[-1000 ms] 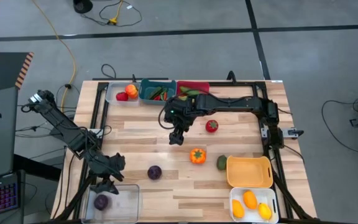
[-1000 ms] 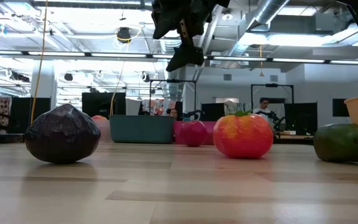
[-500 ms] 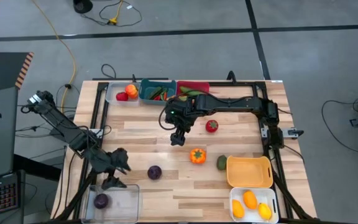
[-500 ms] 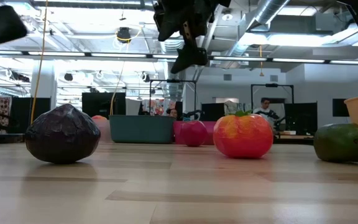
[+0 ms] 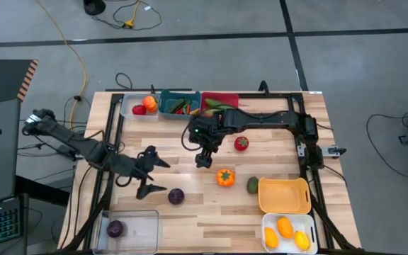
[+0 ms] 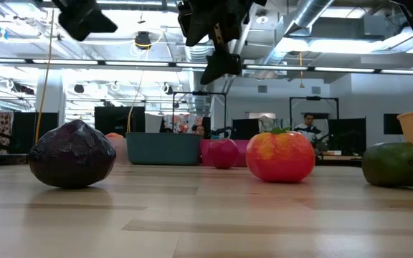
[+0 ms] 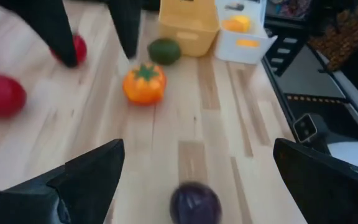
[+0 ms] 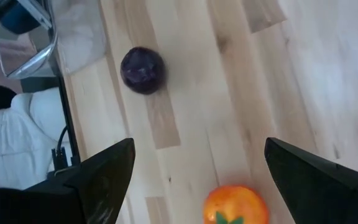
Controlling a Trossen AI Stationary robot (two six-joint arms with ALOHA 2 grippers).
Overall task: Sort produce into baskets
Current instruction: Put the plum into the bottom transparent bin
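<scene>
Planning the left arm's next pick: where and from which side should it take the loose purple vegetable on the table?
Probably across the purple vegetable's round middle, from straight above: it sits alone on the table, and the open left gripper hangs beside it.

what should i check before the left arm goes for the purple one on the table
1. Left gripper open: ok, fingers spread wide.
2. Left gripper empty: ok.
3. Purple vegetable free on the table: ok, nothing touching it.
4. Right gripper clear of it: ok, it hangs open nearer the orange pepper.
5. Clear bin has room: ok, one purple piece inside.
6. Left gripper's height above the table: still well above it.
</scene>
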